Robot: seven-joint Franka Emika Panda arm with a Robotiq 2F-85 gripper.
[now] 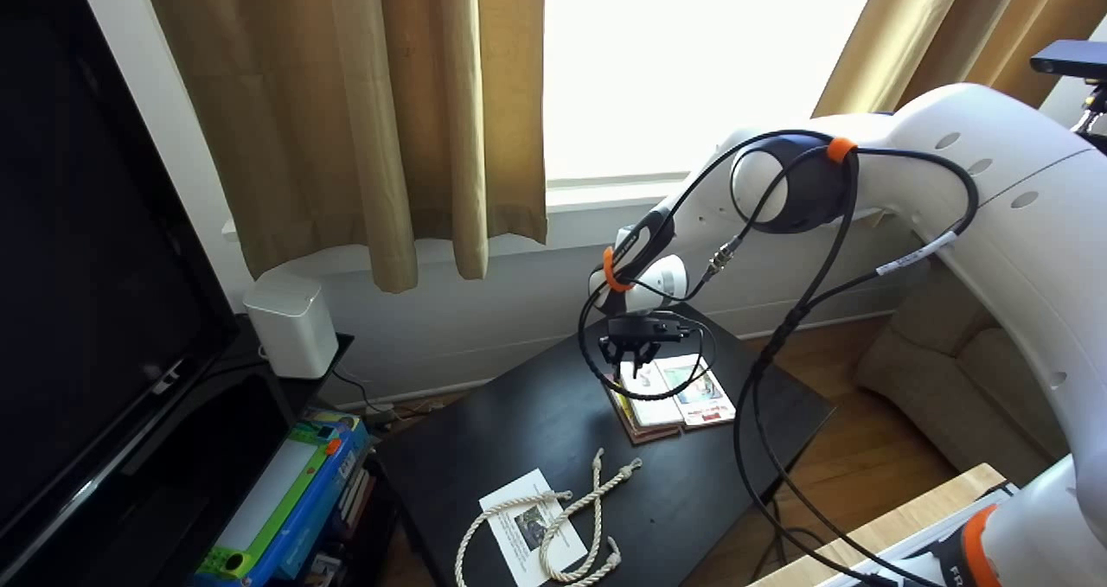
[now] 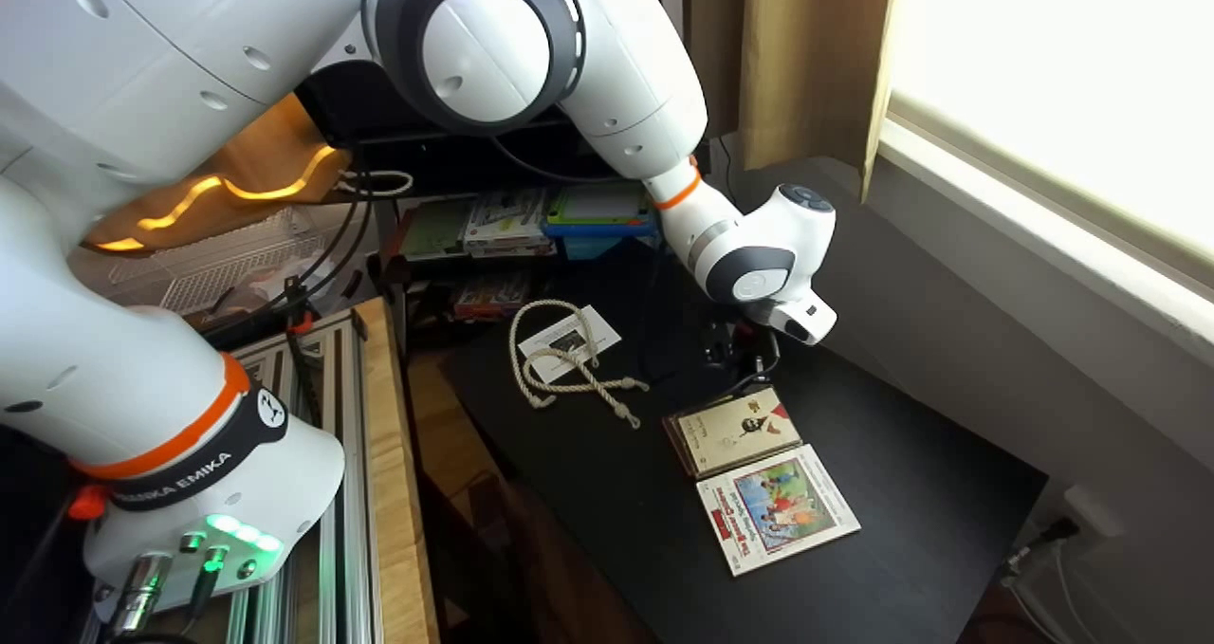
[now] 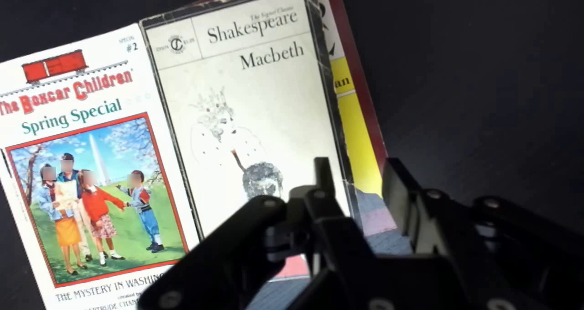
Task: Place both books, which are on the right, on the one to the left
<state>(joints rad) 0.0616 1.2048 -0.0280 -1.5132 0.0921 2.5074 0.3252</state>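
A white Boxcar Children book [image 1: 711, 401] lies flat on the black table; it also shows in the wrist view [image 3: 109, 200] and an exterior view [image 2: 782, 506]. Beside it, edges nearly meeting, a whitish Macbeth book [image 3: 237, 109] with a dark edge lies on top of a yellow and maroon book [image 3: 358, 132]. Whether more than one book lies under Macbeth I cannot tell. My gripper [image 3: 357, 164] is open and empty, pointing down over Macbeth's long edge and the exposed strip below it. In an exterior view my gripper [image 1: 626, 369] is at the stack's far end.
A paper sheet [image 1: 519, 539] with a cream rope [image 1: 597, 500] across it lies on the table [image 1: 484, 431]. The arm's black cable [image 1: 597, 371] loops in front of the books. A wall and window stand behind. A television [image 1: 86, 224] and white box [image 1: 294, 328] stand to one side.
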